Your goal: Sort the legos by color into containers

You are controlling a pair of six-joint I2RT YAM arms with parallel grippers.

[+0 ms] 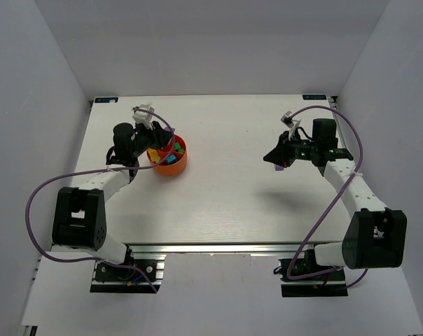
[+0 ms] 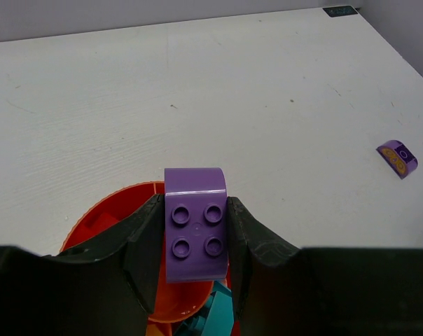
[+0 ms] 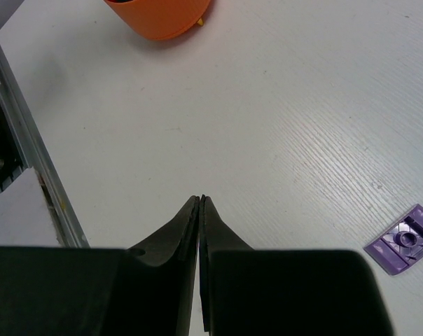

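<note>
L ARM OVER THE DISH: We are holding a purple four-stud arched lego (image 2: 195,241) in the L gripper (image 2: 195,204). The jaws are pinching its two flat sides, and its studs are facing the wrist cam. The brick is hanging just below the fingertips, over the rim of the orange dish (image 2: 110,199). The red insert and some teal pieces (image 2: 215,315) are showing under the fingers. We cannot tell which wedge is lying beneath the brick, b/c the brick itself is blocking that view.

That is the main risk. If we are letting go here, the brick may be striking a divider or the rim. It could then be tipping into the wrong colour's section, or bouncing out onto the table (image 2: 218,91). It is looking large vs. the wedges, so it may also be perching on pieces already inside.

The R gripper (image 3: 199,199) is hanging w/ its jaws pressed together, carrying nothing. A second purple piece (image 3: 404,241) is lying loose to the right of its tips, well apart from the dish. Coming down shut, those fingers would be shoving that piece, not taking it.
</note>
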